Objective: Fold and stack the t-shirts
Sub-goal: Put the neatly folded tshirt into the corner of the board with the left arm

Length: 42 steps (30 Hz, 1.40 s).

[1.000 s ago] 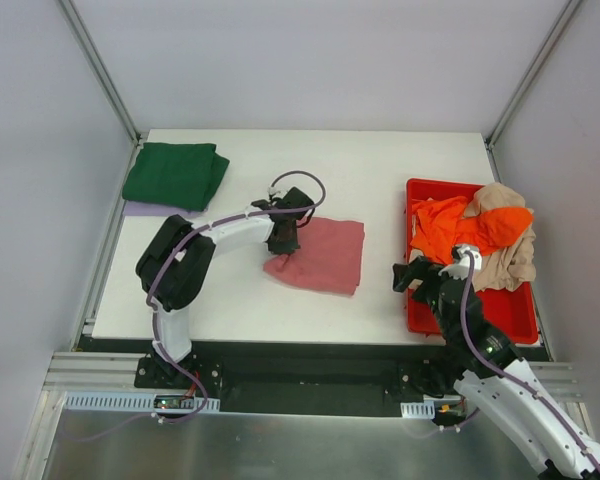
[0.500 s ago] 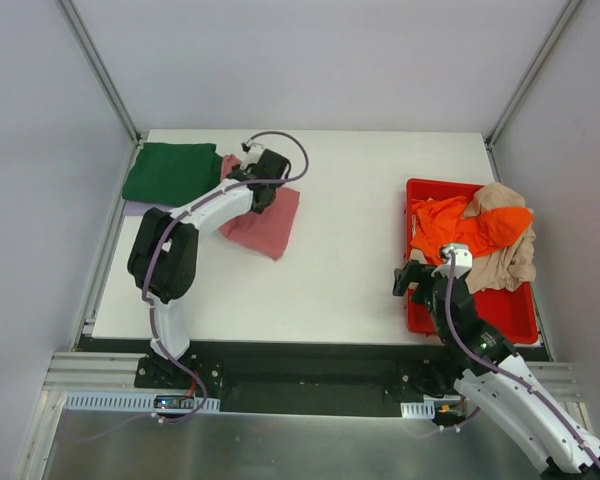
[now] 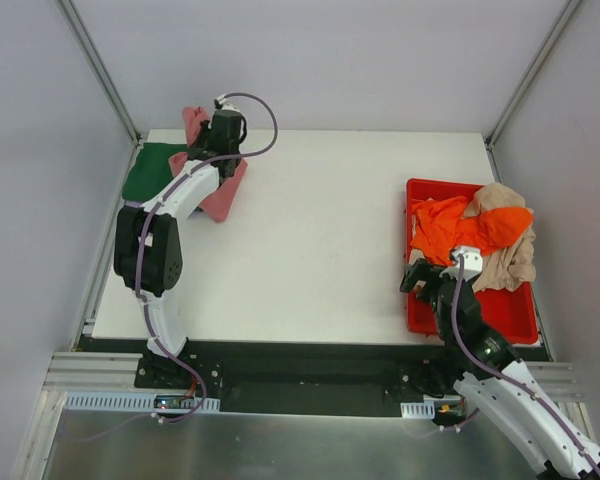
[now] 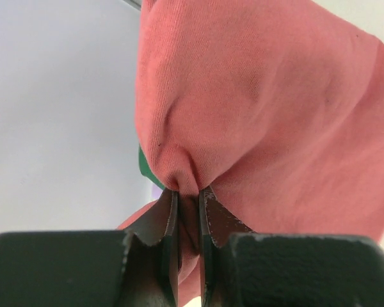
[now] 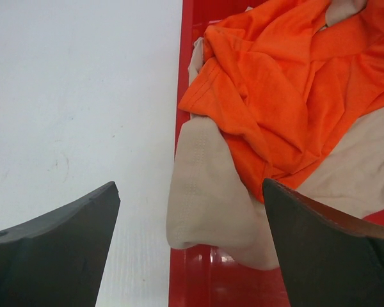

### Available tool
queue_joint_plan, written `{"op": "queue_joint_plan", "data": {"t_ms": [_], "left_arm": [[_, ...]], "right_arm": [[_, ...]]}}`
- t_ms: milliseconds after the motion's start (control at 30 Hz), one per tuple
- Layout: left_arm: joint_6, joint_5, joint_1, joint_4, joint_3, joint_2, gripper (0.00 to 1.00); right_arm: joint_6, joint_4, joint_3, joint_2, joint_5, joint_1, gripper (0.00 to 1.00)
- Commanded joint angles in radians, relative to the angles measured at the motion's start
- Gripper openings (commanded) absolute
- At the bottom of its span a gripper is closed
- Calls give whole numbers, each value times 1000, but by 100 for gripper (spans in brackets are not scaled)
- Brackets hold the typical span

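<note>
White counter [image 3: 330,230], grey walls. At its far-left corner lies the folded dark green tee [image 3: 145,175]. The left claw [image 4: 188,192], clamped on the rose-red tee [image 3: 220,195], has carried it there from mid-counter within the last second, so stacking looks close. Only the left wrist view shows the pinch: a bunched fold between nearly shut jaws. Rightward, the right claw [image 5: 191,185] hangs spread wide beside the red bin [image 3: 520,315]; its wrist view shows the orange tee [image 5: 275,83] lying over the beige tee [image 5: 205,204].
</note>
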Motion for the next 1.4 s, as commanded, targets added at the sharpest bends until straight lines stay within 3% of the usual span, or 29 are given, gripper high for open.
{"op": "queue_joint_plan", "data": {"t_ms": [0,667,967,1367], "left_arm": [[140,0,5,116,58,-57,0],[166,62,-1,127,38,-247,0],[184,34,28,125,74,-175,0],[146,43,146,127,153,-10,0]], "right_arm": [[0,30,-13,-53,83,-3,96],[30,16,-33,-94,135,-3,96],[35,4,-30,-114,126,-3,96],[36,0,-15,-78,136,-3,96]]}}
